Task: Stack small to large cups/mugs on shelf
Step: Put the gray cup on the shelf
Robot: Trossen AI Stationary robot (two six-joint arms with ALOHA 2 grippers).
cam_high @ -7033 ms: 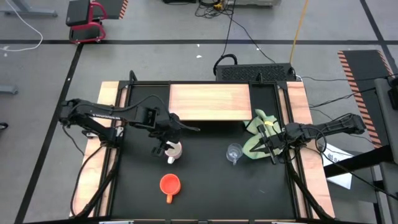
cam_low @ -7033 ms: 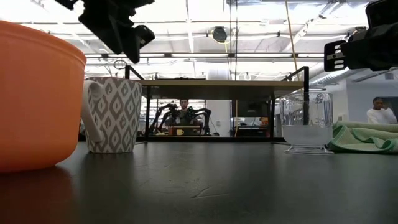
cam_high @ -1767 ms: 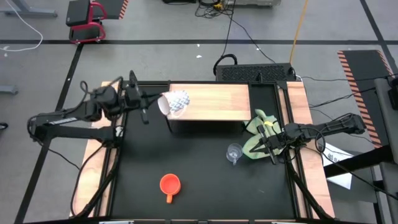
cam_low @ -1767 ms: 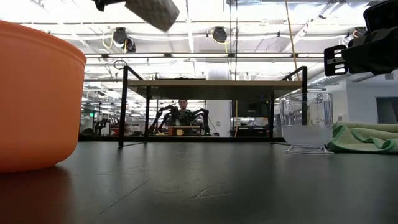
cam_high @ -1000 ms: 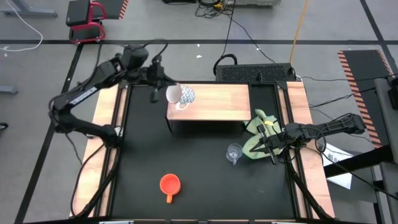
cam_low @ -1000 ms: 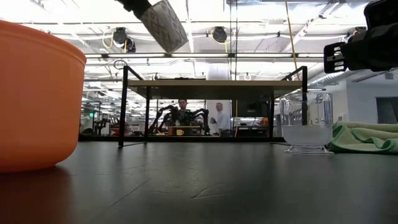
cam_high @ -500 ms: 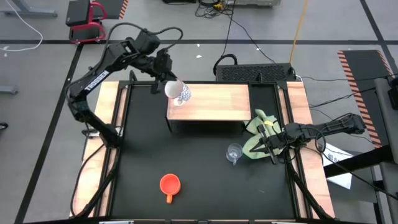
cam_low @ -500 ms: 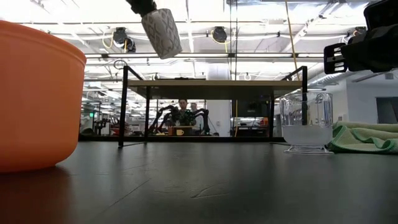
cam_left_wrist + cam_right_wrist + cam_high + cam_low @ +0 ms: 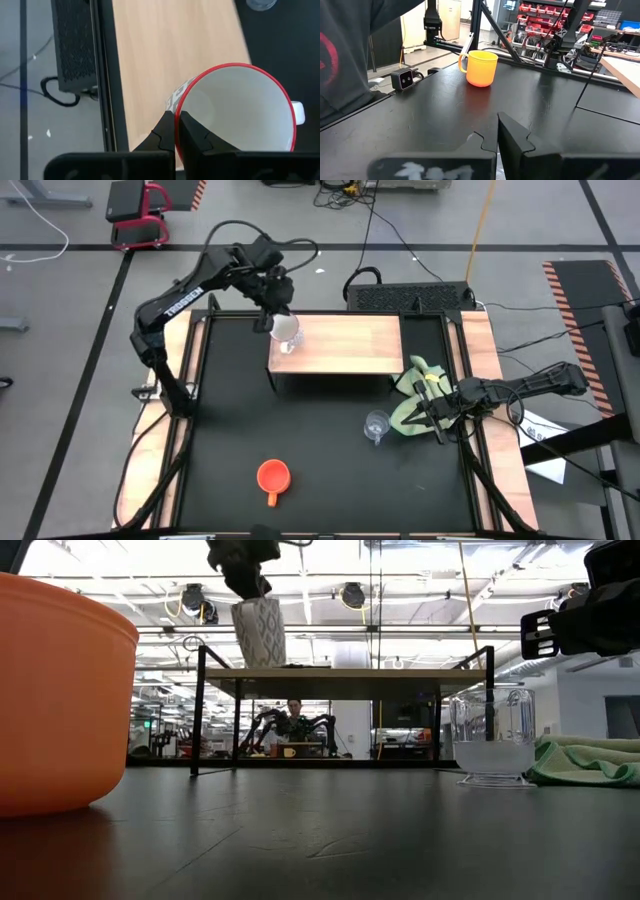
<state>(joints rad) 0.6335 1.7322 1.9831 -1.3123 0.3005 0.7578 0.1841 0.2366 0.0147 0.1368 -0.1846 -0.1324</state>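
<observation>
Mugs first, nearest the front edge of the tabletop: the orange mug stands alone there, untouched and evidently awaiting its turn, and it fills the near left of the low view. Mid-table toward the right edge, the clear glass cup stands upright just beside the yellow-green cloth; the right gripper rests over that cloth with its fingers closed on nothing, judged to be waiting. Farthest back, the left gripper pinches the rim of the white patterned mug, one finger inside and one outside, over the left end of the shelf. That rim grip keeps the mug mouth-up for setting down. The low view shows what the high view cannot: the mug's base sits at or just above the shelf top, roughly upright, though contact cannot be confirmed. The left wrist view alone shows the red rim and empty white interior, with the handle on the far side from the fingers. The right wrist view shows the orange mug across bare tabletop.
</observation>
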